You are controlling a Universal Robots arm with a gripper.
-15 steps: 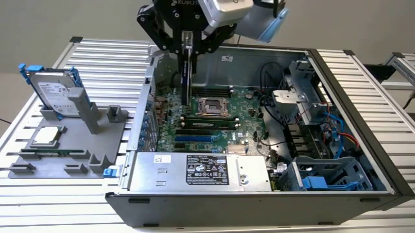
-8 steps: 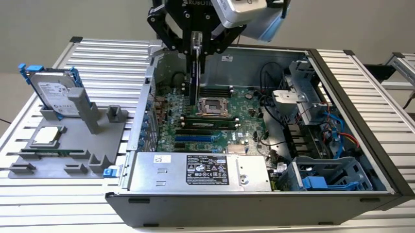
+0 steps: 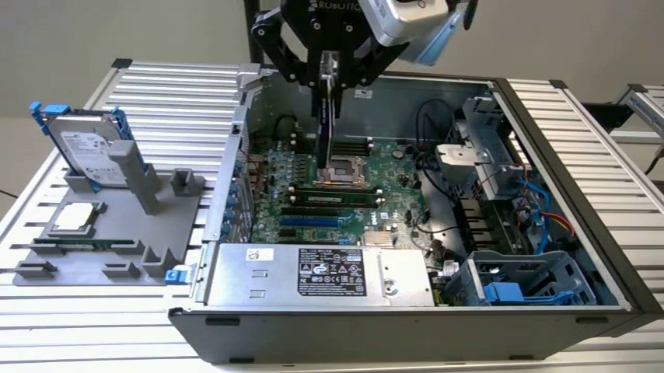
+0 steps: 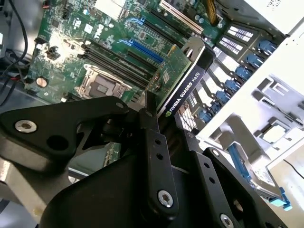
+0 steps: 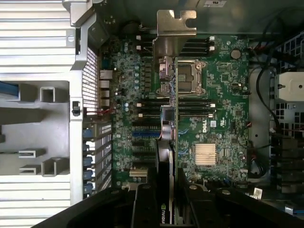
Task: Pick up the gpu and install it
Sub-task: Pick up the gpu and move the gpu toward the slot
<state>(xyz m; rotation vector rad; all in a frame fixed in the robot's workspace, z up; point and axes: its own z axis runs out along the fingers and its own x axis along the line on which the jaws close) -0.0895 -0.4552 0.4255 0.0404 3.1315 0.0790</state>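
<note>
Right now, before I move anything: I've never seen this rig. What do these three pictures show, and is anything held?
This is one robot arm with a black claw. The exterior view looks from outside at a slatted metal table carrying an open computer case. Both wrist views come from cameras riding on the arm, looking past the claw at the green motherboard. The claw is shut on the gpu, held on edge above the motherboard, silver bracket pointing sideways; it is not seated in a slot. On the exterior view's left, a grey holder carries a hard drive and a processor chip.
</note>
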